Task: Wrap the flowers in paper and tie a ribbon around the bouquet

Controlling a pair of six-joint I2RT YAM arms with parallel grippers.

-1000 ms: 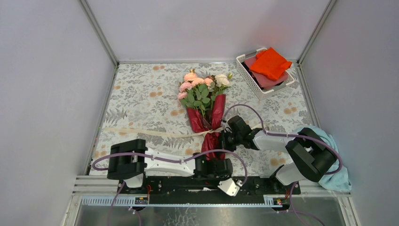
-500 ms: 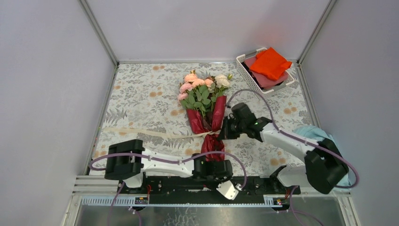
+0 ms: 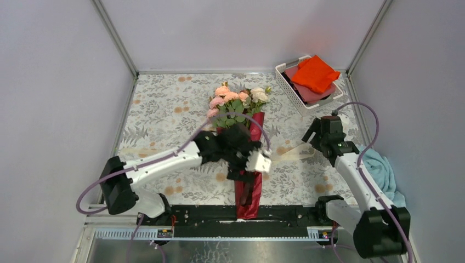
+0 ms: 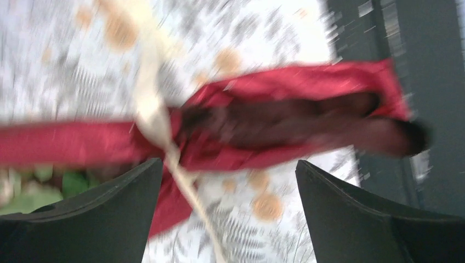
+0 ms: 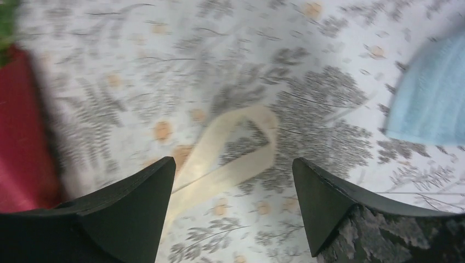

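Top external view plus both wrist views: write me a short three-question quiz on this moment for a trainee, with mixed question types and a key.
1. True or false: the right end effector is clamped on the ribbon.
2. Where is the orange cloth? A) in the white basket; B) draped over the left arm; C) under the blue towel.
3. Fill in: the paper wrapped around the flowers is dark ____.
Key: 1 false, its jaws stand open with the ribbon lying loose below; 2 A; 3 red.
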